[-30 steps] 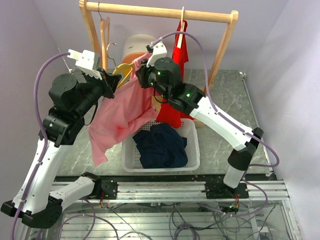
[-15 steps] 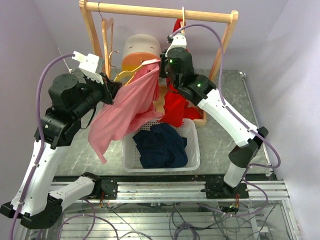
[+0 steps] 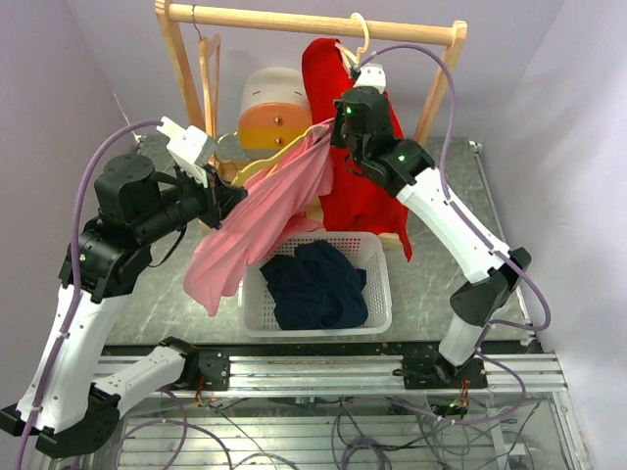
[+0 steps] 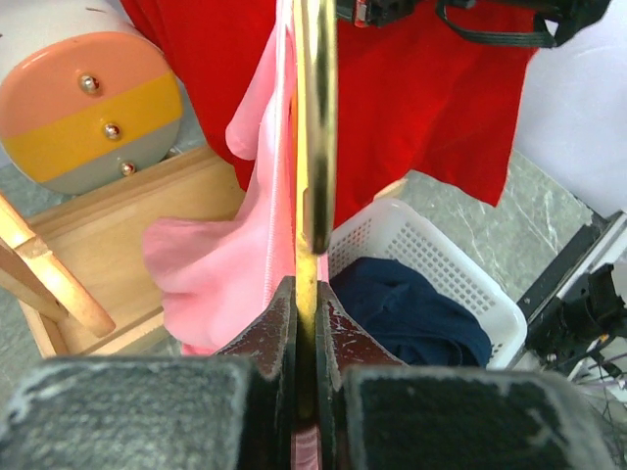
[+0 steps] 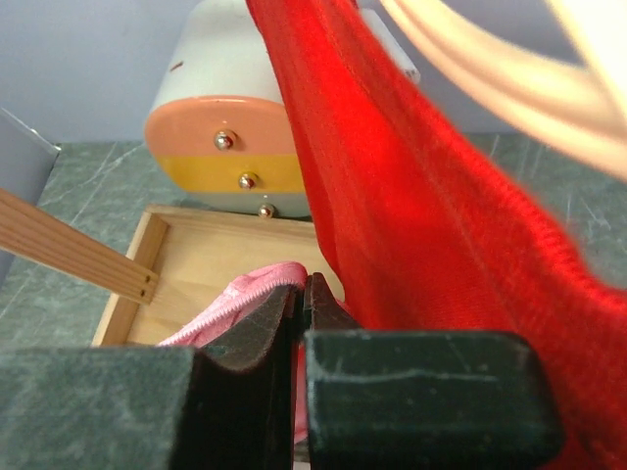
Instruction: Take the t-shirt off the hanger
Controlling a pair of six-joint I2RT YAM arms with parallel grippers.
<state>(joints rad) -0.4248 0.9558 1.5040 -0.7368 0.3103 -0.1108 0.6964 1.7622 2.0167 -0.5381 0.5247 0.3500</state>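
A pink t-shirt [image 3: 257, 220] hangs stretched between my two grippers, still draped on a yellow hanger [image 3: 257, 164]. My left gripper [image 3: 223, 192] is shut on the hanger near its hook, seen edge-on in the left wrist view, with pink cloth [image 4: 230, 264] beside it. My right gripper [image 3: 333, 129] is shut on the shirt's collar edge [image 5: 257, 292] and holds it high, near the rail. The shirt's lower part droops over the basket's left rim.
A wooden rack [image 3: 313, 22] spans the back. A red garment [image 3: 358, 186] hangs from it, right beside my right arm. A white basket [image 3: 377, 294] holds dark blue clothes [image 3: 315, 284]. A white, orange and yellow drawer box [image 3: 269, 108] stands behind a wooden tray [image 5: 211, 259].
My right gripper has moved to the right with the collar, stretching the pink shirt away from the hanger. The red garment has been pushed up and spread. My left gripper shifted slightly lower.
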